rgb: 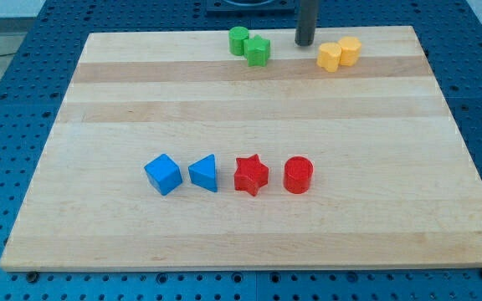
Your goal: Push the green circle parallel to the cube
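Hardly begun, by the look of things: small green round cylinder block sitting at the far edge of the pale wooden board, left of centre, touching or just beside the green star-like block at its right and slightly nearer. Blue cube block well apart from it, in the near half, leftmost in a row with the blue triangular block, red star block and red cylinder block. Still to do, as a judgement: bringing the green circle down the board to stand level with the cube, most likely to its left. No real heading or long axis on the round block; upright, flat face up, alike from all sides. Dark rod's lower end, my tip, resting at the far edge between the green pair and the two yellow blocks, touching neither, holding nothing, no jaws to open or close. Approach from the far side of the green circle needed, clear of the green star.
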Tool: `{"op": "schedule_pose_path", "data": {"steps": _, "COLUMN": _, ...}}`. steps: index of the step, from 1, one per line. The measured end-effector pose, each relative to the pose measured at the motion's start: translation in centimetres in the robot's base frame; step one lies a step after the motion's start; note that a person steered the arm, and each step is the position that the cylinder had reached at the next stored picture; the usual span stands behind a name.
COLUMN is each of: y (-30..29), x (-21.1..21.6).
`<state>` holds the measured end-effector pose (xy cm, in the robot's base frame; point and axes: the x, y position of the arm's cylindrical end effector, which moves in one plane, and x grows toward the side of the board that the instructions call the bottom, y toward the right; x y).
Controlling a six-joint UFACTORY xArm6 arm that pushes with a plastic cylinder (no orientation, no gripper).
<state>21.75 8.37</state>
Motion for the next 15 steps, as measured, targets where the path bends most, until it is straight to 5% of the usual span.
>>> {"op": "schedule_pose_path", "data": {"steps": 3, "y": -10.0, "x": -0.1}}
{"op": "schedule_pose_path", "data": {"steps": 7, "y": -22.2, "x": 5.4}}
{"op": "schedule_pose_path", "data": {"steps": 13, "y": -23.5, "x": 17.4}}
{"op": "schedule_pose_path", "data": {"steps": 15, "y": -28.7, "x": 19.6}}
